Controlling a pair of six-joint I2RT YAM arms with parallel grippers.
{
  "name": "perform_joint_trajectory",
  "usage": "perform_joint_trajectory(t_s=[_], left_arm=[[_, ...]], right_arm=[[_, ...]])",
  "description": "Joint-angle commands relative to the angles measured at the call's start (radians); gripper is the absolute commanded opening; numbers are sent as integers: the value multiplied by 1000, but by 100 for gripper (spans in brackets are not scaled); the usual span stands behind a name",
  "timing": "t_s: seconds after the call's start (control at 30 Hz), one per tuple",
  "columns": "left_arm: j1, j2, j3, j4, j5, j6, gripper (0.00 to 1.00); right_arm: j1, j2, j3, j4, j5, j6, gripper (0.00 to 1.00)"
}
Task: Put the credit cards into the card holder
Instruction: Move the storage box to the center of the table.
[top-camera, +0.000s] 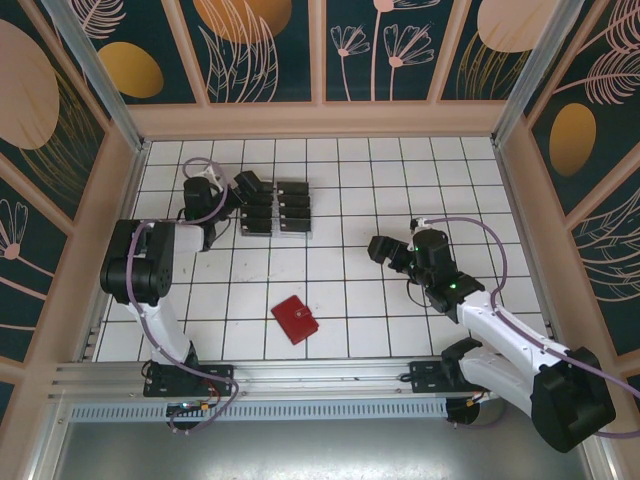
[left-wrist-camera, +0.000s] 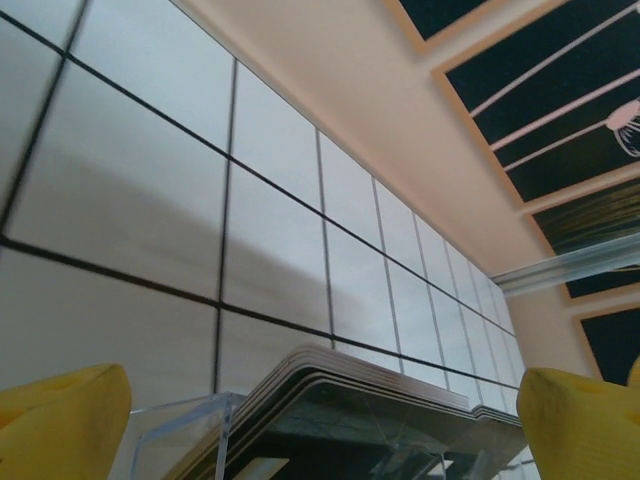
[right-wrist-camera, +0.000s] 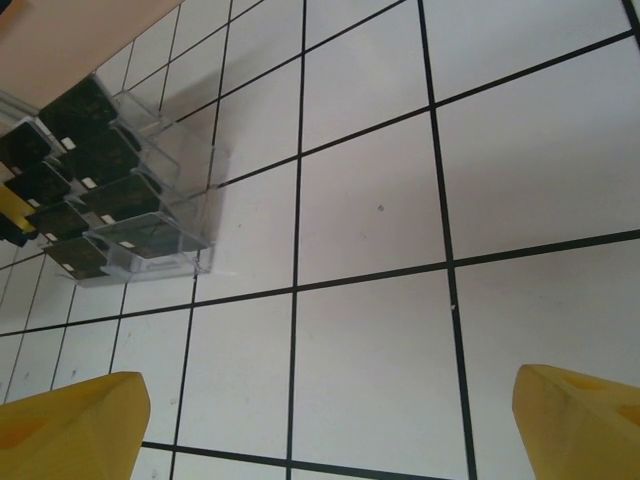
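Overhead view of a white tiled table (top-camera: 400, 180) walled by dark floral panels, with two arms reaching in from the near edge. The left pincer (top-camera: 248, 188) hangs wide open over the left column of a clear plastic rack (right-wrist-camera: 195, 215). The rack's slots hold the black credit cards (top-camera: 293, 207) in two columns. From the left wrist, its yellow fingertips (left-wrist-camera: 60, 420) sit far apart at the bottom corners. Between and just below them are the stacked edges of several cards and a clear rack wall. Nothing is gripped.

The right pincer (top-camera: 388, 252) is also open and holds nothing, hovering over bare tiles well to the right of the rack. From its wrist camera the rack of cards lies ahead and to the left of its spread yellow fingertips (right-wrist-camera: 75, 425).

The red card holder (top-camera: 295, 320) lies flat on the table, turned at an angle to the grid. It is closer to the arm bases than either pincer, and sits between them, well apart from both.
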Motion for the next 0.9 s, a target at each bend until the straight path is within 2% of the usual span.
perform_joint_trajectory(t_s=[0.0, 0.17, 0.27, 0.47, 0.57, 0.7, 0.87], left_arm=[[-52, -55, -50, 116, -47, -67, 98], [-134, -91, -59, 69, -99, -68, 99], [-147, -130, -52, 1, -167, -62, 99], [-148, -256, 16, -292, -372, 31, 99], [-147, -316, 15, -381, -444, 58, 99], [-148, -354, -9, -442, -441, 91, 99], [-148, -357, -85, -356, -373, 145, 99]], right_arm=[[-2, 17, -19, 37, -41, 19, 92], [0, 27, -12, 37, -56, 21, 91], [3, 32, 5, 18, -67, 13, 89], [33, 23, 38, -61, -59, -5, 83], [58, 13, 50, -94, -47, -5, 81], [138, 18, 63, -130, -16, 0, 79], [236, 23, 73, -159, 43, 26, 79]])
